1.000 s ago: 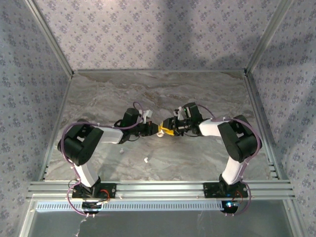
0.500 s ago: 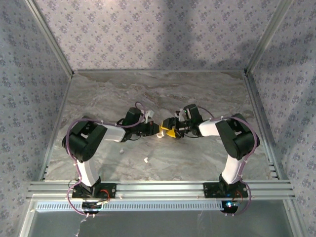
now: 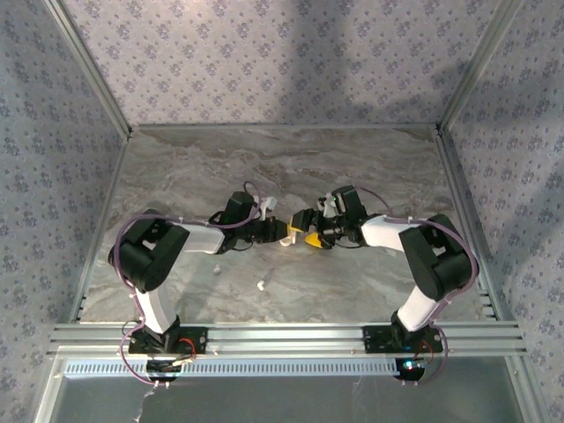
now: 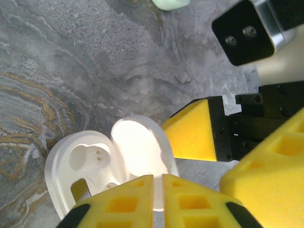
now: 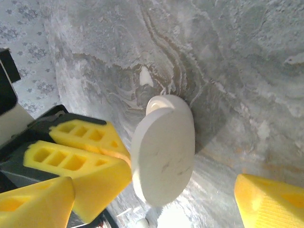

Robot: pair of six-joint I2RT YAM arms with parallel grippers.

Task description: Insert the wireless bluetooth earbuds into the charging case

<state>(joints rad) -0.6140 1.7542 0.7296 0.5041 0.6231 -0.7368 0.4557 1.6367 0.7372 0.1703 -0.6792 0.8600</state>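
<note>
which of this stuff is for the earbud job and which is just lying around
For the job:
- case, open, lid pinched in the left hand
- loose earbud on the table
- right hand, open beside the case

Lying about:
- green pebble on the table

Open charging case (image 5: pixel 164 149) stood on edge between yellow fingers

The left tool's (image 5: pixel 116 156) pads met its left rim, while the right tool (image 5: pixel 152 204) sat spread wide to either side. A tiny whitish earbud (image 5: pixel 145 76) lay just beyond on the marbled surface (image 5: pixel 237 57).
</note>
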